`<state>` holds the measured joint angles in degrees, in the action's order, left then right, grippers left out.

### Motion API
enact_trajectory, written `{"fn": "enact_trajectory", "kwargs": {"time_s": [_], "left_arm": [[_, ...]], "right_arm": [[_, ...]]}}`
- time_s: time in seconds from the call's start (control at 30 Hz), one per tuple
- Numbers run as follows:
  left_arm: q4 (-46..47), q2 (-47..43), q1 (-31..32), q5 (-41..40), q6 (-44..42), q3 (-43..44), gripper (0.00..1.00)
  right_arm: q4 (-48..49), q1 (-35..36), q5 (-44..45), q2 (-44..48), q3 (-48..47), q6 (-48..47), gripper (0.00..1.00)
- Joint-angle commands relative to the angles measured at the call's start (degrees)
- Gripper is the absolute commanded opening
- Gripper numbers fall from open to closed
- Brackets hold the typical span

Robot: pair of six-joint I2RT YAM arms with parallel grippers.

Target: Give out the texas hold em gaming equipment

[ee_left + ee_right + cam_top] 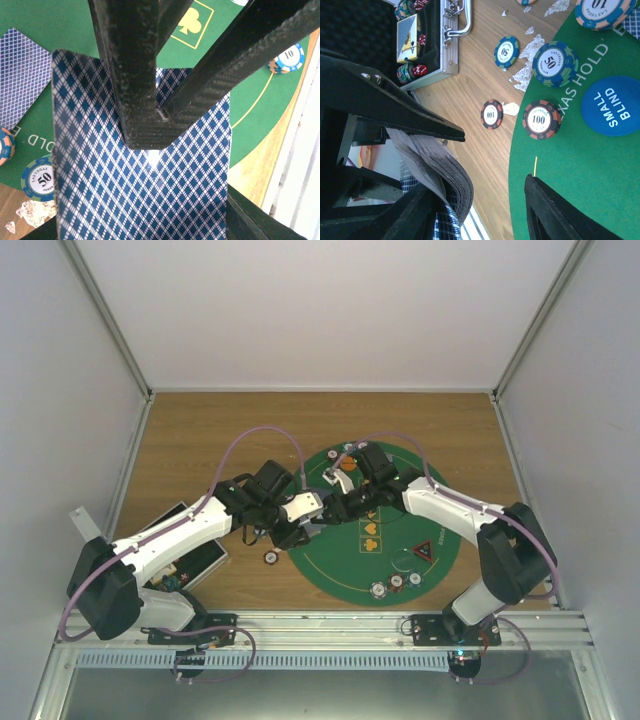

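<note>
Dealing step: left gripper clamps deck, right gripper half open at deck edge, apparently holding nothing; next needs pinching just the top one off, onto mat

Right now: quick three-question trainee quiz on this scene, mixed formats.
1. True or false: the left jaws are shut on a deck of playing cards.
2. The blue disc reads: A) BIG BLIND B) SMALL BLIND C) DEALER
3. Fill in: the red-black chip lying just off the green mat shows the value ___.

Key: 1 true; 2 B; 3 100.
</note>
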<state>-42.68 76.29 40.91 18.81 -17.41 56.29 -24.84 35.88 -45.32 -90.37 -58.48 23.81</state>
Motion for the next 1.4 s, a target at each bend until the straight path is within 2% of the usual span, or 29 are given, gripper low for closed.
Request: {"fn": "enact_trajectory", "kwargs": {"time_s": [0.0, 0.3, 0.37, 0.8, 1.37], "left_arm": [[2.51, -1.06, 0.42, 0.54, -0.26, 0.24, 0.53], [2.51, -1.07, 0.41, 0.37, -0.26, 0.22, 0.53], [2.56, -1.08, 0.45, 0.32, -0.26, 0.11, 0.53], [2.58, -0.62, 0.40, -0.61, -0.50, 0.08, 0.53], [2.39, -0.35, 0.40, -1.05, -0.44, 0.13, 0.53]], "right_arm": [[-1.13, -0.89, -0.37, 1.69, 1.11, -1.04, 0.46], [-0.24, -0.93, -4.44, 3.65, 1.52, -1.54, 0.07], [-0.57, -1.14, -4.31, 4.38, 1.38, -1.42, 0.03], [-3.99, -5.82, -1.26, 10.11, 2.91, -1.13, 0.01], [-3.76, -13.05, -0.16, 18.74, 12.29, 2.28, 0.01]]}}
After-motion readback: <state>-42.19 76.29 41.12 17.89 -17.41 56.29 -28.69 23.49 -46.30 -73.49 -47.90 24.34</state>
